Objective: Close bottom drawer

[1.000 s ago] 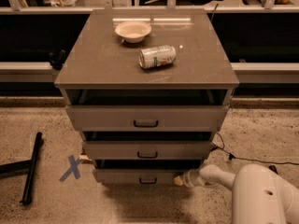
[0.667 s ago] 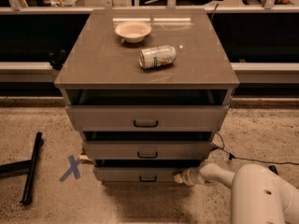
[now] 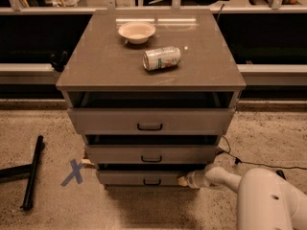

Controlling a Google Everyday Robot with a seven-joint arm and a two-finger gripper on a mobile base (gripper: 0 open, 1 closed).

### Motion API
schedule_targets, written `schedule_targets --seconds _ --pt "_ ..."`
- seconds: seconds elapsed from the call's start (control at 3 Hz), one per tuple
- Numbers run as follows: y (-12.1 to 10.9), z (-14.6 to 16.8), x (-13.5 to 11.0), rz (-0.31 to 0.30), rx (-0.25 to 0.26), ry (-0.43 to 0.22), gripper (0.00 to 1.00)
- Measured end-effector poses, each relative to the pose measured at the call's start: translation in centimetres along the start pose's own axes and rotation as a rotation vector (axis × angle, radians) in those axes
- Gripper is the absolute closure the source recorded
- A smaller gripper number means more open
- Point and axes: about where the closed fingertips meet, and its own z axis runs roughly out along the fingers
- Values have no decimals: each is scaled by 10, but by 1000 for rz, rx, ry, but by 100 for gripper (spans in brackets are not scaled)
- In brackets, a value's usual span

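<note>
Low at the cabinet's right corner, my claw (image 3: pixel 184 180) rests at the right end of the bottom drawer (image 3: pixel 139 178) and appears to touch its front panel. Whether the claw is wide or narrow I cannot tell. The drawer stretches to the left of the claw, and the dark gap above its front tells me it is not fully in. Its small black handle (image 3: pixel 152 181) is left of the claw at about the same height.

I think the claw is placed on the panel and not on the handle because closing needs only a push, no grasp. Pushing at one end could turn the drawer crooked, so I would press slowly.

Above the claw, the middle drawer (image 3: pixel 151 154) and the top drawer (image 3: pixel 149 120) also stand open, but they are not my job. Far above, on the surface (image 3: pixel 96 66), a can (image 3: pixel 161 58) lies on its side near a bowl (image 3: pixel 137 31) — a hard shove might roll it.
</note>
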Motion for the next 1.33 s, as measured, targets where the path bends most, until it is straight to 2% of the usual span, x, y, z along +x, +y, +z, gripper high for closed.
schedule_targets --seconds 0.33,0.67,1.0,1.33 --pt "-1 -8 8 -2 -34 7 100" --pt "-12 -39 12 -22 -105 -31 100" --pt "-18 -89 31 -102 -140 20 100" --pt "-8 -141 43 -165 -128 70 100"
